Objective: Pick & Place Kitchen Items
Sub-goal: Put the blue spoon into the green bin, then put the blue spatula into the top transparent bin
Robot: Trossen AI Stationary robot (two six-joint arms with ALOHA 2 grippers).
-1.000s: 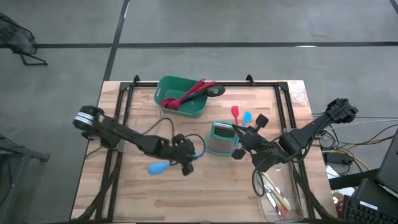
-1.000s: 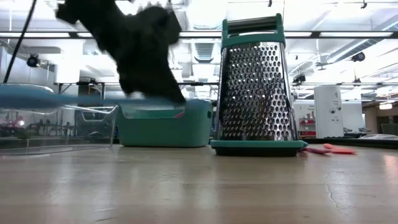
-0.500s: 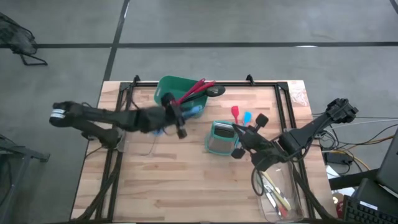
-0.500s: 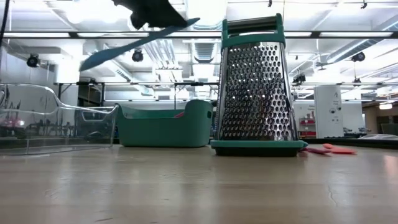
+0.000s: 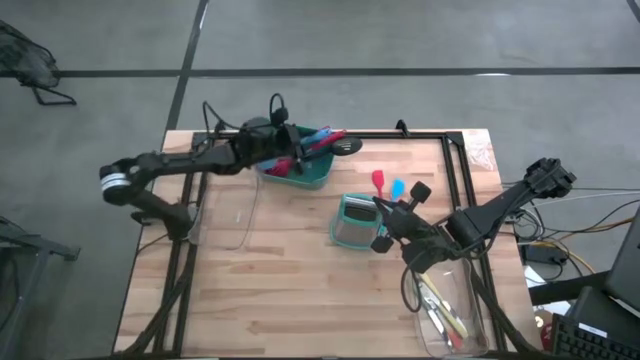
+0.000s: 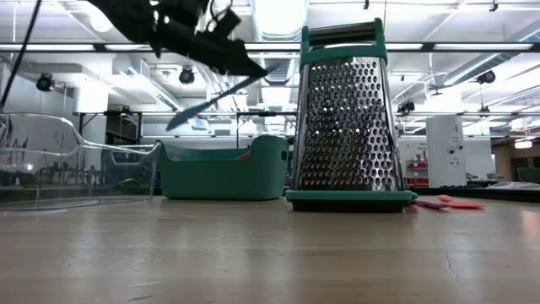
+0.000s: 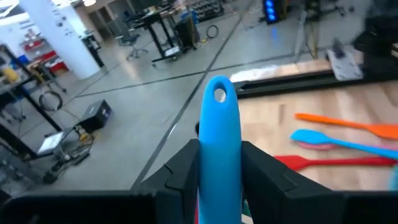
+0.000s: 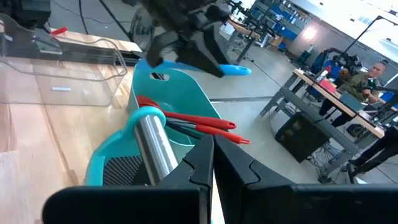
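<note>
My left gripper [image 5: 286, 150] is shut on a blue spoon [image 6: 221, 91] and holds it above the green tub [image 5: 312, 176] at the table's far edge. Red spoons [image 5: 318, 140] lie in the tub, their handles over its rim, and a black slotted spoon [image 5: 347, 146] lies at its right side. My right gripper [image 5: 382, 224] is shut and stands beside the teal grater [image 5: 352, 221] at mid table; I cannot tell whether it touches it. Small red [image 5: 378, 181] and blue [image 5: 398, 188] spatulas lie flat behind the grater. My left gripper pinches the blue spoon's handle [image 7: 219, 163] between its two fingers, some way back from its free end. The holed free end [image 7: 219, 94] sticks out past the fingertips [image 7: 180, 165]. The spoon is lifted clear and slants, its bowl [image 6: 181, 122] lower than the handle end.
A clear tray [image 5: 228, 212] stands at the table's left, beside the tub. Another clear tray [image 5: 450, 312] with several utensils stands at the near right. An orange spatula [image 7: 348, 123] lies next to the blue and red ones. People sit at desks [image 8: 364, 74] beyond the table.
My left gripper has risen from mid table and gone toward the far edge, turning about, until it stands over the green tub. The blue spoon has gone with it, lifted clear of the table, and now slants with its bowl lower.
</note>
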